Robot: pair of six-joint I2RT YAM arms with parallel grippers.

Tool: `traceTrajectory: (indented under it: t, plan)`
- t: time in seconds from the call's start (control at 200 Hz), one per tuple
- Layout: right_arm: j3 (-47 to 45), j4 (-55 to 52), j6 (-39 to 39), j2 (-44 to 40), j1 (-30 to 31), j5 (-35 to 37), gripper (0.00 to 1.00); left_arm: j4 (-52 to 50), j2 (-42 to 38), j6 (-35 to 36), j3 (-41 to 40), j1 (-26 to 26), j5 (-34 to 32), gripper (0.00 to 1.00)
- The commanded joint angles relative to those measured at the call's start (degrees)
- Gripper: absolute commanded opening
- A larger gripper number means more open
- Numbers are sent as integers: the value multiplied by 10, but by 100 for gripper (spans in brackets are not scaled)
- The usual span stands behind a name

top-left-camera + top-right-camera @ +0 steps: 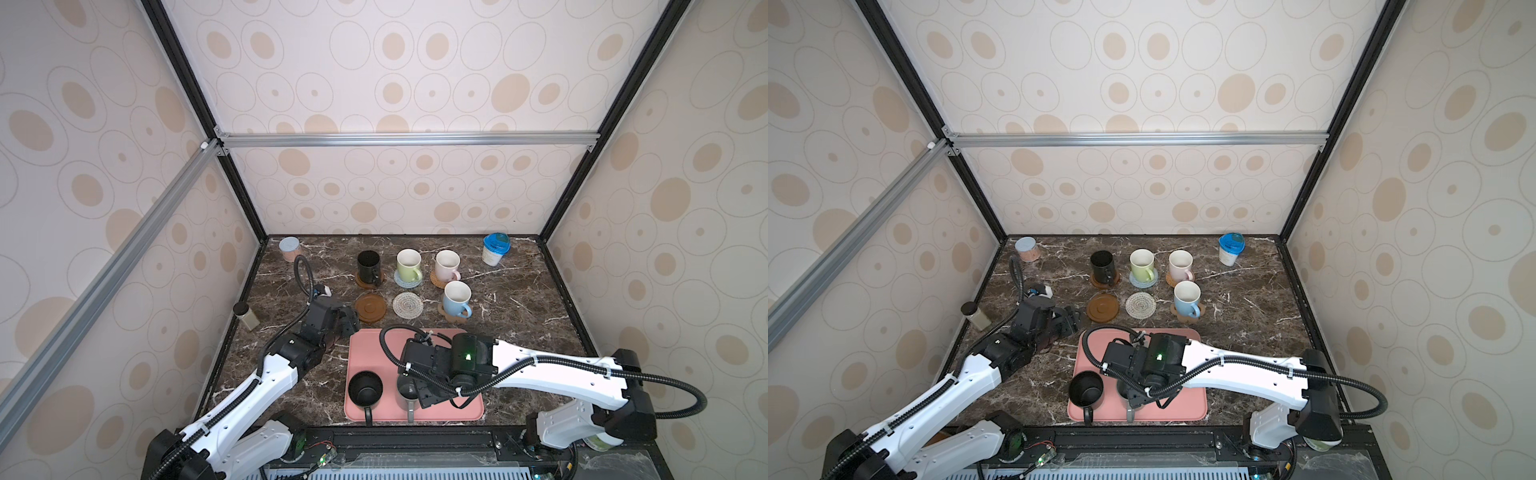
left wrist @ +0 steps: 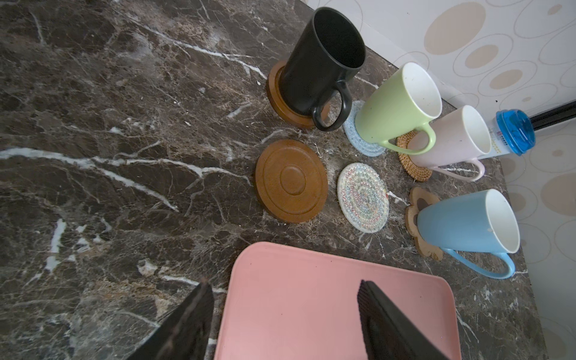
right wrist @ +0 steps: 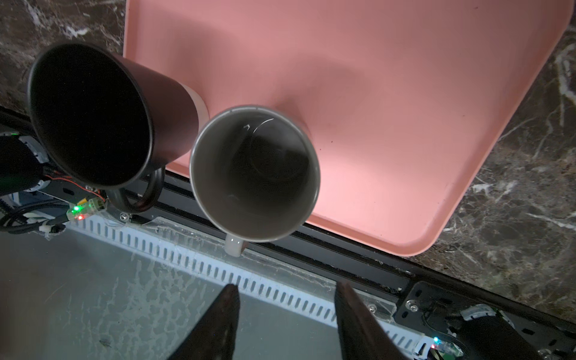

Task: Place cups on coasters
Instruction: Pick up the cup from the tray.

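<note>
Lower centre, in a top view: grey mug (image 1: 405,392) and black mug (image 1: 365,388) on pink tray (image 1: 374,345), right pincer (image 1: 428,398) above grey. Left wrist: left pincer (image 2: 284,283) open, empty; brown disc (image 2: 291,180), woven coaster (image 2: 362,197) free. Right wrist: jaws apart, nothing held. Mugs stand close, so a finger could clip the black one.

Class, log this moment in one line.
seated: black mug, green mug, pink mug, blue mug; on pink tray: second black mug, grey mug; bare: brown disc, woven round; left gripper: open; right gripper: open
</note>
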Motion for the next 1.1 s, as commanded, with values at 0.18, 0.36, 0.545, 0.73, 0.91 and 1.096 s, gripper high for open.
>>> traceTrajectory:
  t: [0.18,0.36,0.545,0.73,0.91,1.096]
  plan:
    - [15,6,18,40,21,-20,54,1,-26,1,-19,5,6,75]
    - [22,12,7,63,23,-30,54,-4,-34,1,-24,6,5,74]
    - [20,18,0,80,24,-35,54,-6,-34,2,-23,6,6,74]
    - [15,24,-3,92,25,-34,55,-6,-31,2,-23,6,9,74]
    - [14,24,-10,107,25,-31,55,-6,-30,3,-22,6,10,74]
    - [1,24,-6,110,25,-20,54,-7,-32,2,-22,7,10,75]
